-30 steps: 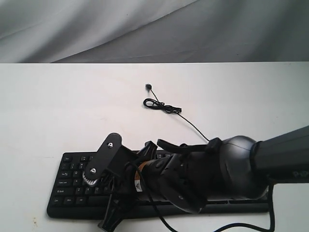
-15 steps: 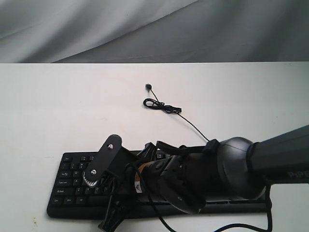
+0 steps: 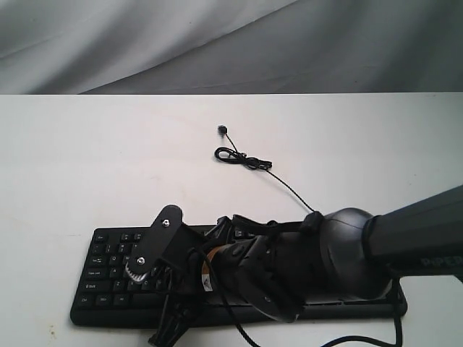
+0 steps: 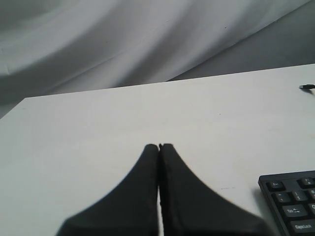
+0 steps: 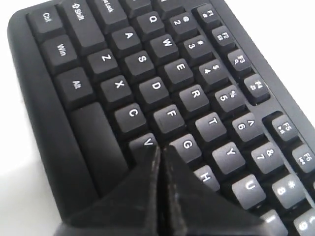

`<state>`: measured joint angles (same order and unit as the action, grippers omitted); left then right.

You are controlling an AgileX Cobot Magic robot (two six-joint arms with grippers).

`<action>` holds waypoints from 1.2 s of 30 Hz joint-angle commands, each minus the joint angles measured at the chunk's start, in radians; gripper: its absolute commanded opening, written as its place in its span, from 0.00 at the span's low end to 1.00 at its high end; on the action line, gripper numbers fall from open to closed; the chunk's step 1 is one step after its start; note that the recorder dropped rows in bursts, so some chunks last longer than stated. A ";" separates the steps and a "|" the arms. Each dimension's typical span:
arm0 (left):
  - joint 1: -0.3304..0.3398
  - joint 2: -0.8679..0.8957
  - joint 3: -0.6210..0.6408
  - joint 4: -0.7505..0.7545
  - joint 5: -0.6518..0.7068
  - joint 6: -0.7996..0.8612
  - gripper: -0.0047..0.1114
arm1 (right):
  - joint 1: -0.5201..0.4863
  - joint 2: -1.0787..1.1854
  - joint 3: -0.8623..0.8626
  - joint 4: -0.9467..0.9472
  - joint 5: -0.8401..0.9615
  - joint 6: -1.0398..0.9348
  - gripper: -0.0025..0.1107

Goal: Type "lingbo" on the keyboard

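Note:
The black keyboard (image 3: 101, 289) lies near the table's front edge, its middle hidden under my right arm (image 3: 340, 253), which reaches across from the right. In the right wrist view the keyboard (image 5: 147, 88) fills the frame. My right gripper (image 5: 160, 147) is shut with nothing in it, its tip low over the keys between V (image 5: 146, 142) and G (image 5: 187, 145), with H (image 5: 206, 176) beside one finger. My left gripper (image 4: 159, 145) is shut and empty above the bare table, left of the keyboard's corner (image 4: 290, 201). It does not show in the exterior view.
The keyboard's thin black cable (image 3: 242, 159) runs in a coil over the white table (image 3: 87, 159) toward the back, ending in a plug (image 3: 223, 130). A grey cloth backdrop (image 3: 217, 43) hangs behind the table. The cable's plug tip (image 4: 306, 87) shows in the left wrist view.
My right arm has edged slightly to the left and lower over the keyboard. The keyboard and its cable have not moved.

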<state>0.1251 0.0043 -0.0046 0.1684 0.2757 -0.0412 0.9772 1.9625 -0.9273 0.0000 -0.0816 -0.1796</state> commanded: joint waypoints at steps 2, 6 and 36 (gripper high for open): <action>-0.007 -0.004 0.005 -0.002 -0.010 -0.004 0.04 | -0.007 -0.042 0.000 0.000 0.007 -0.004 0.02; -0.007 -0.004 0.005 -0.002 -0.010 -0.004 0.04 | -0.037 -0.098 0.000 -0.028 0.041 -0.004 0.02; -0.007 -0.004 0.005 -0.002 -0.010 -0.004 0.04 | -0.187 -0.114 0.110 -0.083 -0.047 -0.004 0.02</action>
<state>0.1251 0.0043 -0.0046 0.1684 0.2757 -0.0412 0.7968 1.8412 -0.8207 -0.0769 -0.1050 -0.1796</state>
